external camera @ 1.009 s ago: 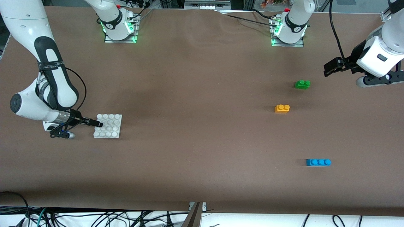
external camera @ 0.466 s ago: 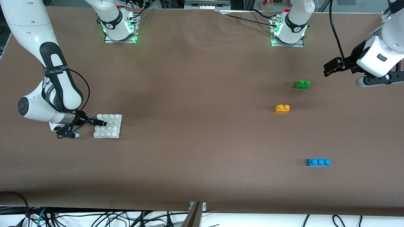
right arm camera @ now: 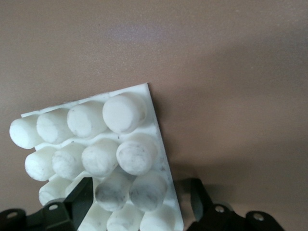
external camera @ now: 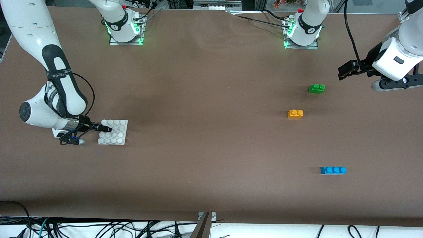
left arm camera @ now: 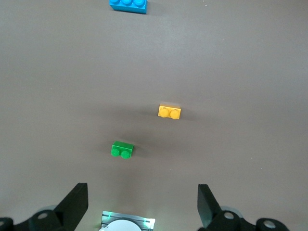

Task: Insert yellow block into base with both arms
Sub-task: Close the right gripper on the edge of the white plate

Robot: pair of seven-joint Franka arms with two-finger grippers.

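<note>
The yellow block [external camera: 295, 113] lies on the brown counter [external camera: 205, 138] toward the left arm's end, studs up, touched by nothing. In the left wrist view it [left arm camera: 169, 112] sits well clear of the left claw [left arm camera: 140, 204], out past the green brick [left arm camera: 122, 149] from that claw. The green brick [external camera: 316, 88] is near the yellow block and farther from the front camera. The blue brick [external camera: 333, 170], the longer three-stud one, lies well apart from both and nearer to the front camera; the left wrist view catches it [left arm camera: 128, 5] at the edge of its picture.

The left claw [external camera: 344, 72] hangs in the air over the counter near the green brick, toward the left arm's end of the counter. Its fingers [left arm camera: 74, 204] stand spread wide with nothing between them. The left arm waits there.

The base [external camera: 112, 132], a white square plate with a four-by-four grid of round studs, lies flat on the counter at the right arm's end, well apart from the three bricks. The right claw [external camera: 105, 128] is down at the base's edge, reaching in over its studs from the side away from the bricks. In the right wrist view its two fingers [right arm camera: 79, 202] stand on either side of a corner part of the base [right arm camera: 96, 149], partly open around it; whether they already press on the plate cannot be told.
</note>
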